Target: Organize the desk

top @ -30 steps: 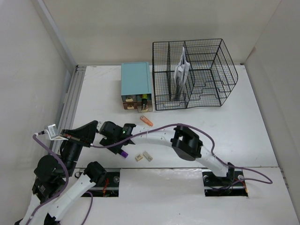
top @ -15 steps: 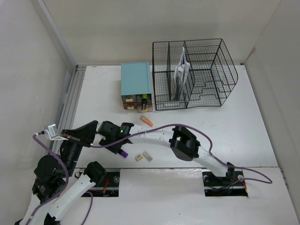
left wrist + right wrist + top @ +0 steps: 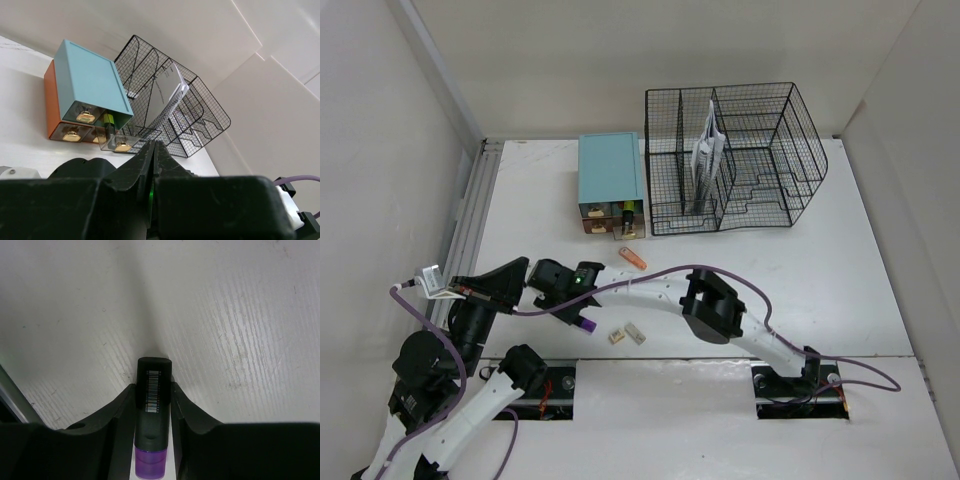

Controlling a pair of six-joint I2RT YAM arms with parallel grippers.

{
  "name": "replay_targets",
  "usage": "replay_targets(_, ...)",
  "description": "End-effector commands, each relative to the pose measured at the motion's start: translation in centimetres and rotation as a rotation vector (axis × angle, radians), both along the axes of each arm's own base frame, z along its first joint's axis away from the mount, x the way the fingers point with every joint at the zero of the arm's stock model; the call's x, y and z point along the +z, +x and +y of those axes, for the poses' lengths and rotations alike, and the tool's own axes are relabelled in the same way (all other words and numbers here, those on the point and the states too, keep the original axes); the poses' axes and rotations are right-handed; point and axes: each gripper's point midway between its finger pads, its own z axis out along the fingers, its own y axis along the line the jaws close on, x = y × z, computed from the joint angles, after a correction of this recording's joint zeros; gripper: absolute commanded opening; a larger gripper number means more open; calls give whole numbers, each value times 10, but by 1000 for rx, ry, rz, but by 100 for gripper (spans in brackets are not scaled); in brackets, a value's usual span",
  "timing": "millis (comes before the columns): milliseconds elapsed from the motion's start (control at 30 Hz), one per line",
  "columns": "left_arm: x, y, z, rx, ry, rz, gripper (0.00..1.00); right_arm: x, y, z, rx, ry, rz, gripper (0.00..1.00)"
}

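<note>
Clamping marker (image 3: 152, 405) on desk (image 3: 225, 315) — right jaws | purple cap (image 3: 149, 466) wristward, black end (image 3: 154, 363) outward

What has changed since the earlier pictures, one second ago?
The right hand closed onto the purple-capped marker, and its arm's elbow shifted slightly left. The left hand stayed shut; the marker turned slightly, the teal drawer box and wire-mesh rack did not move.

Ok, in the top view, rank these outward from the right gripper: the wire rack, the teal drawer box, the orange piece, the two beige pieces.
From the right gripper, closed on the purple marker:
1. beige pieces, just to its right, near the front edge.
2. orange piece, a little farther, toward the back.
3. teal drawer box, at the back, left of the rack.
4. wire rack, back right.
</note>
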Motion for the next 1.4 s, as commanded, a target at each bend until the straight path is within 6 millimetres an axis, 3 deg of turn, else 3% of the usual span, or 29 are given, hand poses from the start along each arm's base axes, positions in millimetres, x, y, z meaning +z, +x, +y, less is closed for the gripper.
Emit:
replay_targets(0, 38, -55, 48, -11, -188, -236, 0, -23, -9, -12, 39, -85, 23, 0)
replay_targets(100, 38, -55, 48, -11, -188, -236, 0, 2, -2, -7, 104, -45, -42, 0)
replay_targets(233, 38, -55, 48, -11, -188, -236, 0, 53, 9, 2, 228, 40, -117, 0)
replay_targets(267, 38, -55, 48, -11, -188, -236, 0, 59, 4, 4, 279, 72, -82, 0)
replay_targets(500, 43, -57, 53, 3, -196, -250, 0, 113, 29, -15, 426, 204, -7, 0)
replay_targets(633, 49, -61, 60, 15, -205, -265, 0, 147, 61, -30, 448, 293, -5, 0)
replay_targets(967, 50, -58, 57, 12, -220, -270, 0, 233, 96, -61, 570, 544, -30, 0)
replay_targets(1233, 47, -51, 52, 20, -216, -261, 0, 264, 130, -92, 615, 690, -41, 0)
replay_targets(1367, 46, -49, 50, 17, -224, -258, 0, 259, 147, -103, 633, 701, -72, 0)
